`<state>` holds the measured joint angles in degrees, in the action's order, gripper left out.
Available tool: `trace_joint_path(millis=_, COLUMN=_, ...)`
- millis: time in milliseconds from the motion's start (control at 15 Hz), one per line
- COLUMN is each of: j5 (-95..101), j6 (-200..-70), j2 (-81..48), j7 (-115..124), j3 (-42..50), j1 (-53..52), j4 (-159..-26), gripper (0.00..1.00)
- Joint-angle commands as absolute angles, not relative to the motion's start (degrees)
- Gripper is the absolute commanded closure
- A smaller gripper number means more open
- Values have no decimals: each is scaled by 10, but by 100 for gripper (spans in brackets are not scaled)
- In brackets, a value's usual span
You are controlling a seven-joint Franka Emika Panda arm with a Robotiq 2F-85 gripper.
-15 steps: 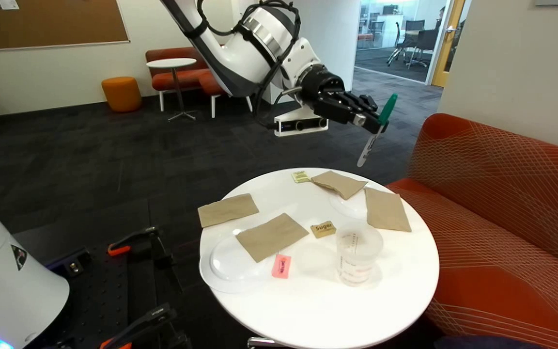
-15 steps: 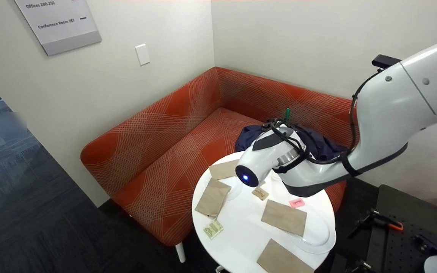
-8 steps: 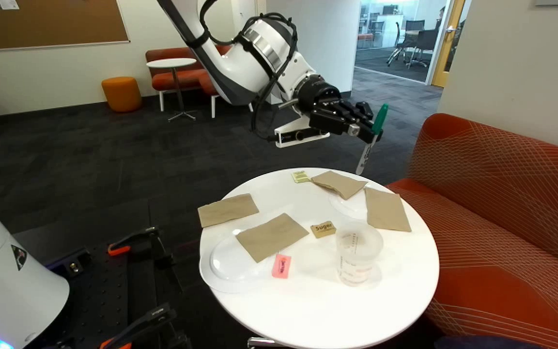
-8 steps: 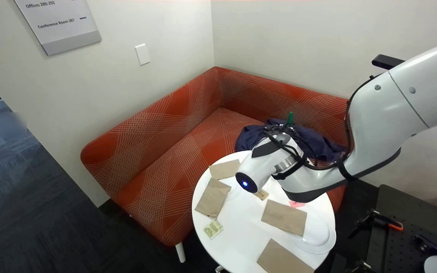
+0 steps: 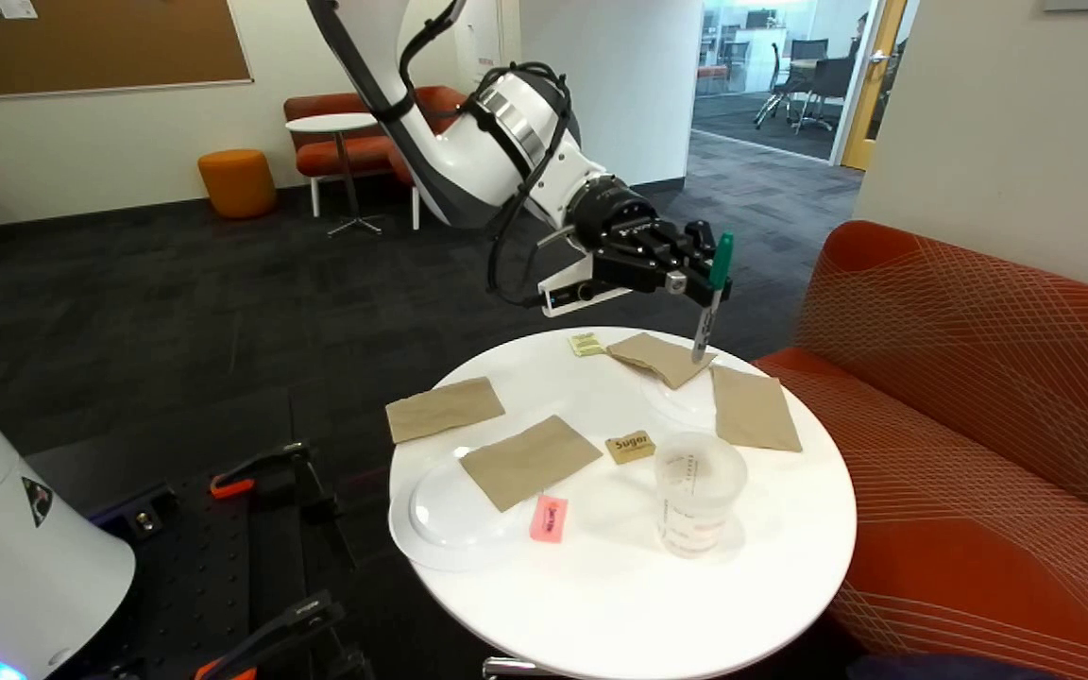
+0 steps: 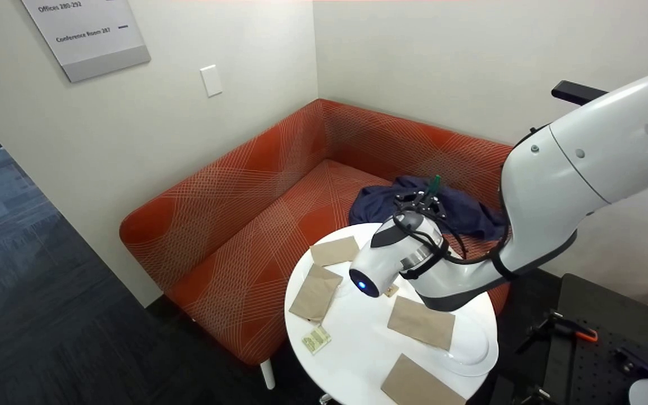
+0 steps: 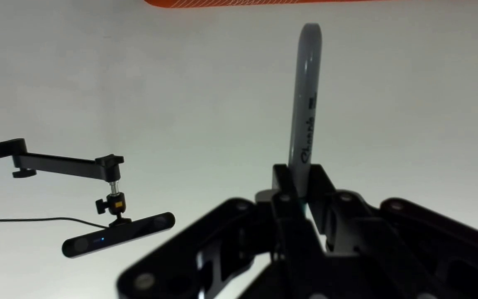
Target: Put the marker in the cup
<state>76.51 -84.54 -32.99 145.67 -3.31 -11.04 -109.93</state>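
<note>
The marker has a green cap (image 5: 722, 260) and a grey-white barrel (image 5: 703, 332). My gripper (image 5: 714, 285) is shut on it near the cap, with the cap up and the barrel pointing down, slightly tilted. In the wrist view the marker (image 7: 306, 91) sits between the fingertips (image 7: 300, 178). The clear cup (image 5: 698, 501) stands upright on the white round table (image 5: 620, 609). The marker is above the table's far part, apart from the cup. In an exterior view the green cap (image 6: 435, 184) shows beyond the arm, which hides the cup.
Brown cardboard pieces (image 5: 533, 463), a Sugar packet (image 5: 630, 447), a pink packet (image 5: 549, 519), a yellow-green packet (image 5: 586, 344) and clear plastic pieces (image 5: 450, 519) lie on the table. A red sofa (image 5: 978, 416) borders it. Dark cloth (image 6: 470, 214) lies on the sofa.
My gripper has moved down with the marker, and a little to the left in an exterior view. The marker has turned more upright. The cup and the things on the table have stayed put.
</note>
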Motion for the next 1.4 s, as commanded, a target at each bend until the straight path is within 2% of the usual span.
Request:
trace_joint_path(millis=0, j5=760, j6=-829, j2=-354, j7=1474, j3=-39, j1=-103, j4=-1074, gripper=96)
trace_joint_path(millis=1333, j5=756, j6=-826, j2=-468, j7=1474, j3=-31, j1=-94, j4=-1006, gripper=96)
